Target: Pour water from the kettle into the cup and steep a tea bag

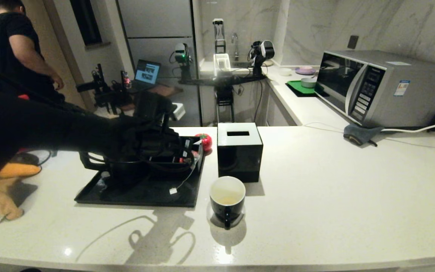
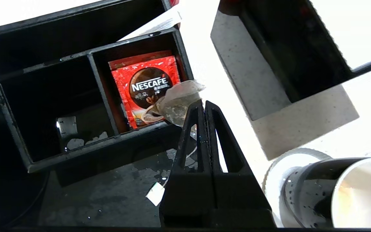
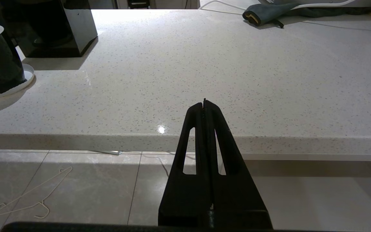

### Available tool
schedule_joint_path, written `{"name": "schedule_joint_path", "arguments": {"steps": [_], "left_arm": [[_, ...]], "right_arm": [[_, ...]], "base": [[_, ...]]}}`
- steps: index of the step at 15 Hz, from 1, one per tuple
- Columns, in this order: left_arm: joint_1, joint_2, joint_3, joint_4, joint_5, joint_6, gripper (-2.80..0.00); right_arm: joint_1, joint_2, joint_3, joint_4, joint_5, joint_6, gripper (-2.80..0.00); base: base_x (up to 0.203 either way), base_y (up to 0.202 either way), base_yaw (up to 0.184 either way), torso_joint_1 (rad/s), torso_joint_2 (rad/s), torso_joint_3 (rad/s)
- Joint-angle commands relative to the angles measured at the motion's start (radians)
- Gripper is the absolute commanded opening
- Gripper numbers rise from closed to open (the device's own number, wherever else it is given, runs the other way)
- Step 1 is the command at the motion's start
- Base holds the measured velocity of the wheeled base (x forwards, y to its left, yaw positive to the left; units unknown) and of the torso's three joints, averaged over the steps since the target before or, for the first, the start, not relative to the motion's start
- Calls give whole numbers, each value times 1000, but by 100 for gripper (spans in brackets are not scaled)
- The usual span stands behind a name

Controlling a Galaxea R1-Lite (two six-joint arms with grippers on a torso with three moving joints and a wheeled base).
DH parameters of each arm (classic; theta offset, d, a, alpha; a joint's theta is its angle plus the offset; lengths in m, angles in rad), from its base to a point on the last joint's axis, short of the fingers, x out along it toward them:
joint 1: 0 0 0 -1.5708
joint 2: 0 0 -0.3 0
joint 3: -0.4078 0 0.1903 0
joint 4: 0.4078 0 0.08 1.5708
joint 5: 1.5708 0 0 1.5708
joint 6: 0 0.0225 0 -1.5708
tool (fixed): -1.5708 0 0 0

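My left gripper (image 2: 204, 102) is shut on a corner of the greyish tea bag (image 2: 179, 100), which hangs over the front rim of a black divided box (image 2: 76, 151). Its string drops to the white tag (image 1: 173, 191) lying on the black tray (image 1: 134, 196). The black kettle (image 1: 123, 173) stands on that tray, mostly hidden under my left arm. To the right of the tray the black cup (image 1: 227, 198) sits on a white coaster, with pale water (image 1: 228, 199) in it. My right gripper (image 3: 204, 102) is shut and empty, low in front of the counter edge.
A red Nescafe packet (image 2: 143, 87) stands in the divided box. A black tissue box (image 1: 239, 151) sits behind the cup, a red round object (image 1: 205, 140) beside it. A microwave (image 1: 383, 88) stands at the back right, a cloth (image 1: 2, 196) at the left, a person (image 1: 10, 45) behind.
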Motion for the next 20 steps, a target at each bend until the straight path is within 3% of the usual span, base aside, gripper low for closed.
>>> {"name": "schedule_joint_path", "arguments": {"steps": [1, 10, 11, 20], "left_arm": [[4, 9, -3, -1, 2, -1, -280], [5, 21, 2, -2, 27, 2, -280], [5, 21, 2, -2, 27, 3, 0], [3, 52, 3, -15, 25, 5, 0]], "right_arm": [[0, 0, 0, 0, 0, -1, -280], [0, 0, 0, 0, 0, -1, -280], [0, 0, 0, 0, 0, -1, -280], [0, 0, 0, 0, 0, -1, -280]], "base": [[0, 0, 0, 0, 0, 0], [0, 0, 0, 0, 0, 0], [0, 0, 0, 0, 0, 0], [0, 0, 0, 0, 0, 0]]}}
